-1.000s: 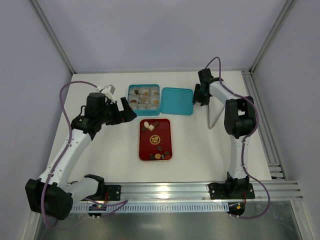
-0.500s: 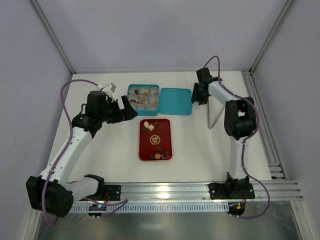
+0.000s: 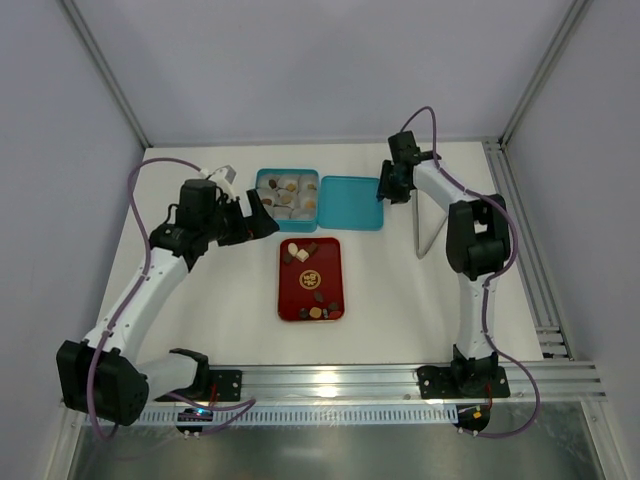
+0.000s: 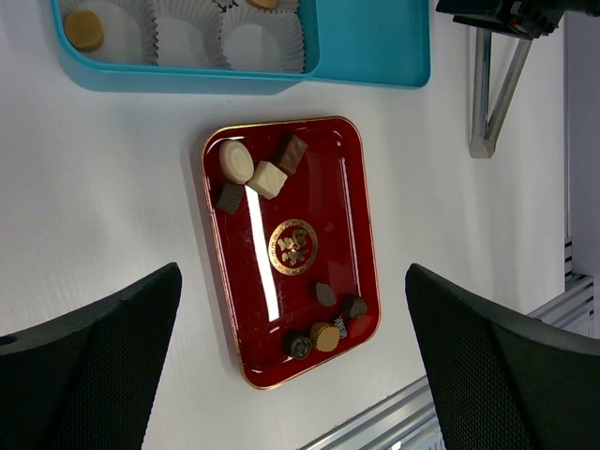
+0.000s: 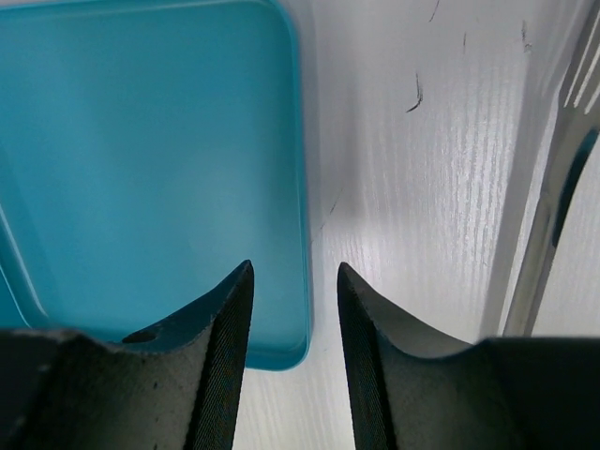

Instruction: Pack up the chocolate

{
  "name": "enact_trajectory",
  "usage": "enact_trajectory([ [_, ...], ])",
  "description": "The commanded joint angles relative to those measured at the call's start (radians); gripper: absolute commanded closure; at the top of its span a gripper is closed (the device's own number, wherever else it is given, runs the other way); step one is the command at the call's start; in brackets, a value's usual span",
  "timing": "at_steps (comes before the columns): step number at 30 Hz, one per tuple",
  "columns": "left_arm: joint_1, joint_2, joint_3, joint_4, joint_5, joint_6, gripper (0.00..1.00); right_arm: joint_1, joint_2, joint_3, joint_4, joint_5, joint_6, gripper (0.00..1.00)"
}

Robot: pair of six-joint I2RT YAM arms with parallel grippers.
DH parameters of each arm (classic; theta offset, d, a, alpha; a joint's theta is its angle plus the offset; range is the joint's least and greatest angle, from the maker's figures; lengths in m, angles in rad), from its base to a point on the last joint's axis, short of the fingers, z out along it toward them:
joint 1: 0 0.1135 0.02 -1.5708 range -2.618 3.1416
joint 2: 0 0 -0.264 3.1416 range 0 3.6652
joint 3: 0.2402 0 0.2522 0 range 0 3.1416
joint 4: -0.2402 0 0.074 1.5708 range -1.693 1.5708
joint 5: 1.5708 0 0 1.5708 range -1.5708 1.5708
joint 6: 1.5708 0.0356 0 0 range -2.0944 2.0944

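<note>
Counter (image 3: 400, 290): white, and it carries everything named below.
Left hand (image 3: 258, 213): spread wide and gripping nothing; it hangs above the counter just left of the box and the tray, and its wrist view looks down on the tray between the two fingers.
Box (image 4: 187, 80): teal and open, at the far side of the counter, lined with white paper cups (image 4: 262, 37).
Chocolate (image 4: 236, 161): split between two places. Several pieces sit in the cups of the box, among them a tan round one at its left. The rest lie on the tray in two groups: a cream round, a cream square and two brown pieces at the far end, and five small dark and tan pieces at the near right corner.
Tray (image 4: 328, 216): red with a gold emblem in the middle, lying just in front of the box.
Lid (image 3: 355, 202): teal, flat on the counter, touching the right side of the box.
Right hand (image 5: 293, 272): partly spread, low at the lid's right edge, one finger over the lid and the other over the bare counter; whether either finger touches the rim cannot be told.
Metal tool (image 3: 425, 225): V-shaped, on the counter right of the lid.
</note>
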State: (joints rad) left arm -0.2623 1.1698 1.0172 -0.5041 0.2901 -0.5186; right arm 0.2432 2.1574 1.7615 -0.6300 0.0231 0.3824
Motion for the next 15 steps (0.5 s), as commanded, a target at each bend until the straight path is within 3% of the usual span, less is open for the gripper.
enact_trajectory([
  [1, -0.009, 0.019, 0.044, 0.064, 0.035, -0.018, 0.0, 0.005, 0.027, 0.033, 0.023, -0.009, -0.011, 0.57],
  [15, -0.049, 0.155, 0.107, 0.144, 0.087, -0.055, 0.0, 0.008, 0.079, 0.038, 0.03, -0.011, -0.036, 0.69],
])
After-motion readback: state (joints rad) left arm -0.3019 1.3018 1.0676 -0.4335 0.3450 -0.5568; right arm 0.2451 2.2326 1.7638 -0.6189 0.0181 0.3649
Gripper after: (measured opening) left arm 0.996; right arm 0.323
